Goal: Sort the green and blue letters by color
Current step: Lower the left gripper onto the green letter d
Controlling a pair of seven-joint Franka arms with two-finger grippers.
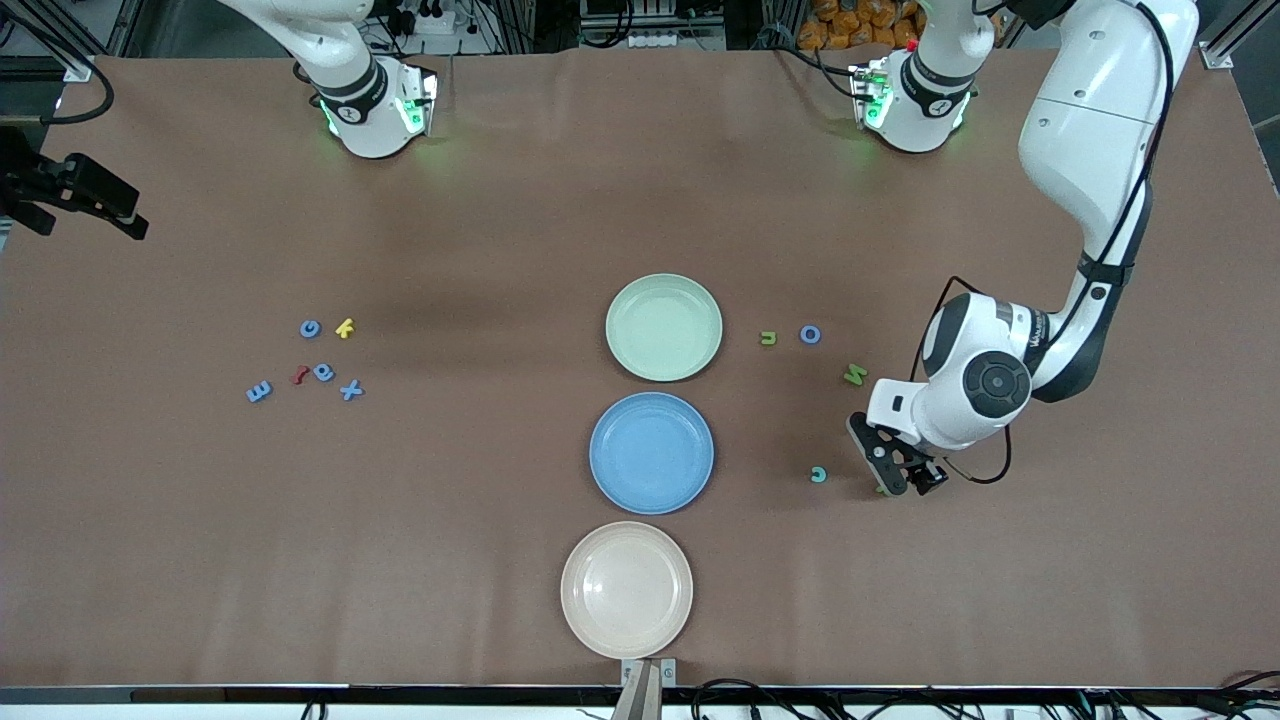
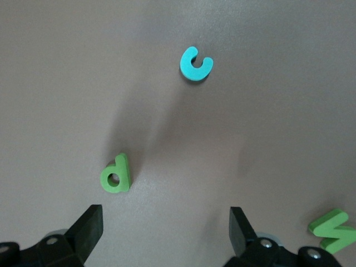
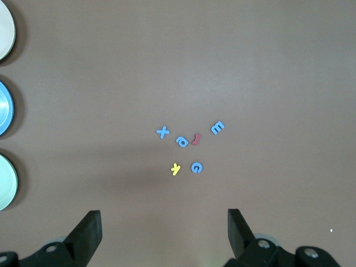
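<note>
My left gripper [image 1: 905,485] [image 2: 165,217] hangs open low over the table at the left arm's end, with nothing between its fingers. A green letter d [image 2: 115,174] lies just ahead of one fingertip, a teal c [image 1: 818,474] [image 2: 196,63] a little farther toward the plates. A green m [image 1: 855,375] [image 2: 334,229], a green n [image 1: 768,338] and a blue o [image 1: 810,334] lie farther from the front camera. Several blue letters [image 1: 323,372] [image 3: 182,141] are clustered at the right arm's end. My right gripper [image 3: 164,219] is open high above them and empty.
A green plate [image 1: 663,327], a blue plate [image 1: 651,452] and a beige plate [image 1: 626,588] stand in a row along the table's middle. A yellow k [image 1: 345,327] and a red letter [image 1: 299,375] lie among the blue ones. My black right gripper juts in at the right arm's end.
</note>
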